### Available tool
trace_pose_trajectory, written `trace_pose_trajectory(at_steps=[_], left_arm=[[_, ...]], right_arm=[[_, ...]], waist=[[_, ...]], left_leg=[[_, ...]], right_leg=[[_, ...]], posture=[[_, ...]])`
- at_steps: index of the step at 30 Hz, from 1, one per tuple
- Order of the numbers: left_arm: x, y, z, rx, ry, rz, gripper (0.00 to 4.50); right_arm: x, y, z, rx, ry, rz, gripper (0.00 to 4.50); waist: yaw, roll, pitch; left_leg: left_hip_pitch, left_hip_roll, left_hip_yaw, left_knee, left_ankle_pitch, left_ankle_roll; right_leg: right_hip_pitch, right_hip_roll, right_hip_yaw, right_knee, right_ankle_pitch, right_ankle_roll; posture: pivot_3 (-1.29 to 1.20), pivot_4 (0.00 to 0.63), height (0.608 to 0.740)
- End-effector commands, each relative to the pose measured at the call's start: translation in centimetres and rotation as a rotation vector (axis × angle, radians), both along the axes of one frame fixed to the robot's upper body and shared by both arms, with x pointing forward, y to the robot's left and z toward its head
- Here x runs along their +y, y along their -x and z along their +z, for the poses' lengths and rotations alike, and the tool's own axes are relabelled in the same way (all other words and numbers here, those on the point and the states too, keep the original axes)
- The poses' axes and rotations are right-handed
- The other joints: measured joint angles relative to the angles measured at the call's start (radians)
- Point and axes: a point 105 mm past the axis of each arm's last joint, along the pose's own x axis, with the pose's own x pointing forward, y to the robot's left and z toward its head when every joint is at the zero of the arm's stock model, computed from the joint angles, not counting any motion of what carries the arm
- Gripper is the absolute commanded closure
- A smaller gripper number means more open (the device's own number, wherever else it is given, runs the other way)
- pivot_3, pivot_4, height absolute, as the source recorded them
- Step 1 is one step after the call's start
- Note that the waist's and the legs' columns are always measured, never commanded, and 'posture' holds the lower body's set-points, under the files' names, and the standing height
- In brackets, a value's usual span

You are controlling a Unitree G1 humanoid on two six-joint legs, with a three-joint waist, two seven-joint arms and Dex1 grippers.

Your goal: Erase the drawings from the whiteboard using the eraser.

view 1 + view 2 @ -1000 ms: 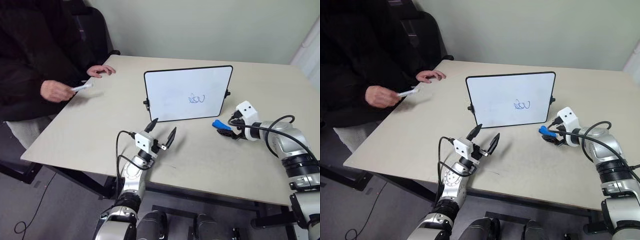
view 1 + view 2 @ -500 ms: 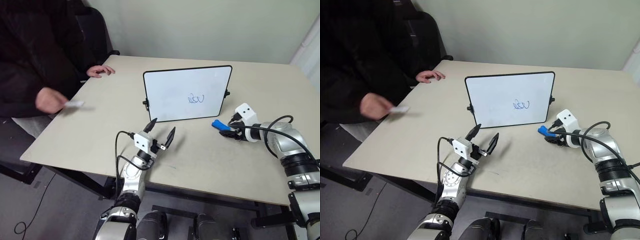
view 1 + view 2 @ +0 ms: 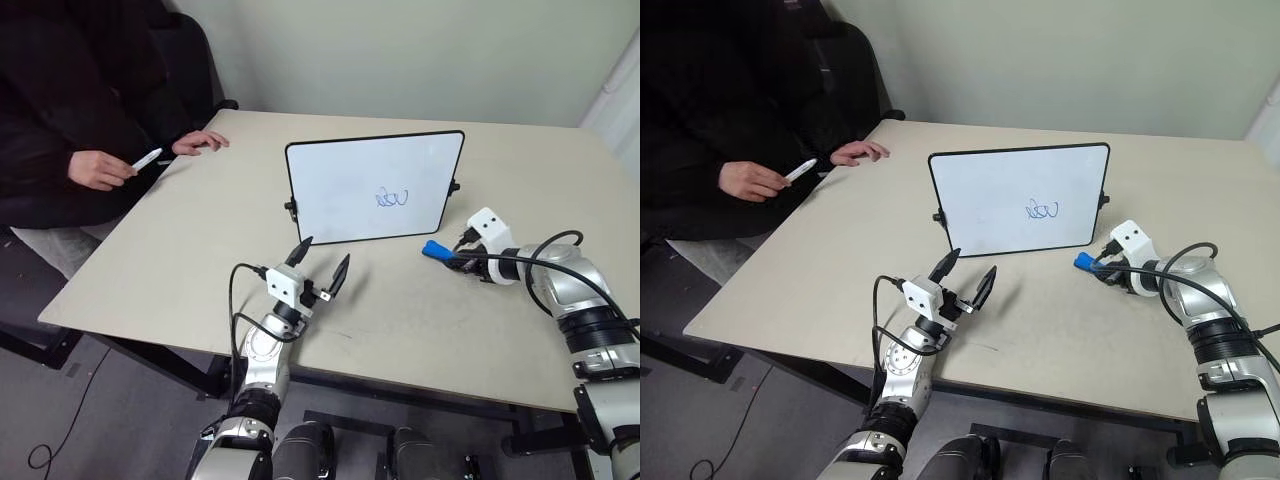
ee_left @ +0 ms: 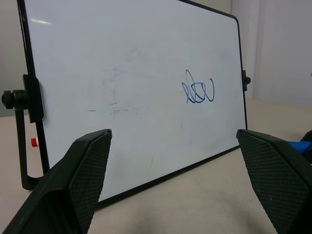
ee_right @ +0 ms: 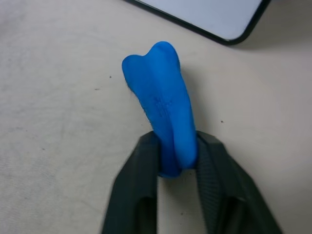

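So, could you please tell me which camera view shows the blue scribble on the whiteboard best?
The left wrist view: the drawings sit large on the whiteboard, each loop distinct, framed between the left pincer's open fingers. Both eye views show the scribble as just a small blue mark. The right wrist view catches a corner of the board.

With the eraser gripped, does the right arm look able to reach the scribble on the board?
Probably yes: the right gripper holds the eraser just beside the whiteboard, and nothing stands between it and the drawings.

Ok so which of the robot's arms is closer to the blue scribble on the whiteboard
The right. The right gripper, shut on the eraser, sits beside the whiteboard near the scribble. The left gripper hovers open, farther off in front.
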Motion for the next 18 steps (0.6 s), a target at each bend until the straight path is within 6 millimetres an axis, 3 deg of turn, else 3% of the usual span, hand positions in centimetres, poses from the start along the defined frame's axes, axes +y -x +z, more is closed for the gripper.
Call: trace_pose_trajectory(at_steps=[1,6,9,15,18], left_arm=[[-0.2,0.4,-1.9,0.078,0.005,-0.004,0.0],[-0.5,0.4,-1.5,0.071,0.006,-0.011,0.0],[-0.6,0.5,-1.4,0.069,0.005,-0.016,0.0],[-0.8,0.4,-1.1,0.067,0.004,-0.023,0.0],[-0.8,0.4,-0.9,0.065,0.002,-0.027,0.0]], right_arm=[[1.0,0.2,1.6,-0.059,-0.014,0.022,3.93],[3.3,1.7,2.9,-0.119,-0.045,0.066,3.93],[5.4,2.1,5.0,-0.196,-0.13,0.045,3.93],[8.2,1.0,8.5,-0.318,-0.318,-0.105,3.93],[9.1,0.4,9.1,-0.325,-0.391,-0.176,3.93]], waist=[[0.0,0.0,0.0],[-0.001,0.0,0.0],[-0.003,0.0,0.0],[-0.002,0.003,-0.002],[0.0,0.003,-0.002]], left_leg=[[0.0,0.0,0.0,0.0,0.0,0.0],[0.0,0.0,0.0,0.0,0.0,0.0],[0.0,0.0,0.0,0.0,0.0,0.0],[0.0,0.0,0.0,0.0,0.0,0.0],[0.0,-0.001,0.0,0.0,0.0,0.0]], right_leg=[[0.0,0.0,0.0,0.0,0.0,0.0],[0.0,0.0,0.0,0.0,-0.002,0.001],[0.0,0.0,0.0,0.0,-0.002,0.001],[-0.004,0.0,0.0,-0.001,-0.003,0.002],[-0.005,0.0,0.001,-0.001,-0.002,0.002]], posture=[[0.0,0.15,0.74],[0.0,0.15,0.74],[0.0,0.15,0.74],[0.0,0.15,0.74],[0.0,0.15,0.74]])
